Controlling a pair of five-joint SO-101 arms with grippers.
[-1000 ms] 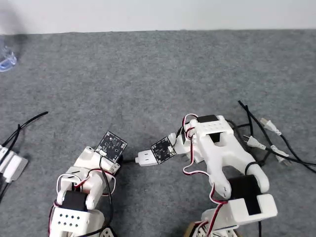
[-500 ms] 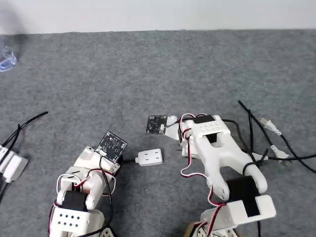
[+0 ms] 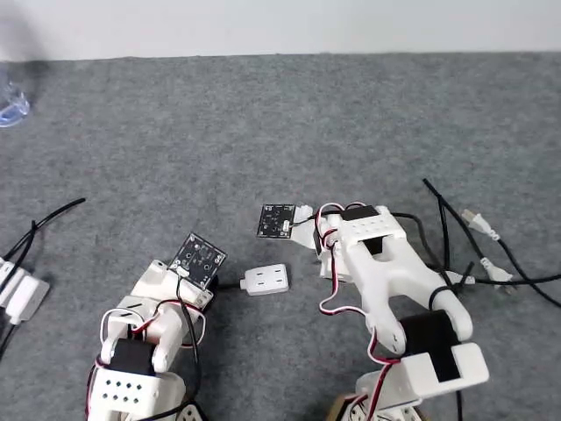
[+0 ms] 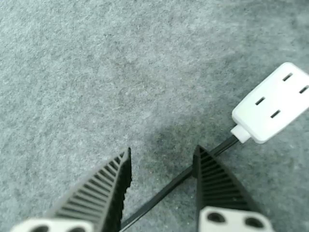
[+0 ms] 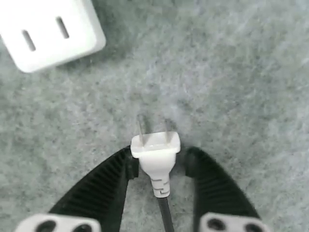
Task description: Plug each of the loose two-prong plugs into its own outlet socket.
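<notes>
Your right gripper [image 5: 158, 153] has its jaws opening around a two-prong plug [image 5: 155, 150], prongs well apart from the outlet block [image 5: 48, 34]. That block lies just 6 o'clock of the desk's [image 3: 175, 114] middle. Your left gripper [image 4: 162, 152] hangs with jaws apart over the block's black cord [image 4: 164, 193].

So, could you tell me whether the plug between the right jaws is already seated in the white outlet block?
No, both prongs of the plug are bare, with grey carpet between them and the outlet block.
</notes>
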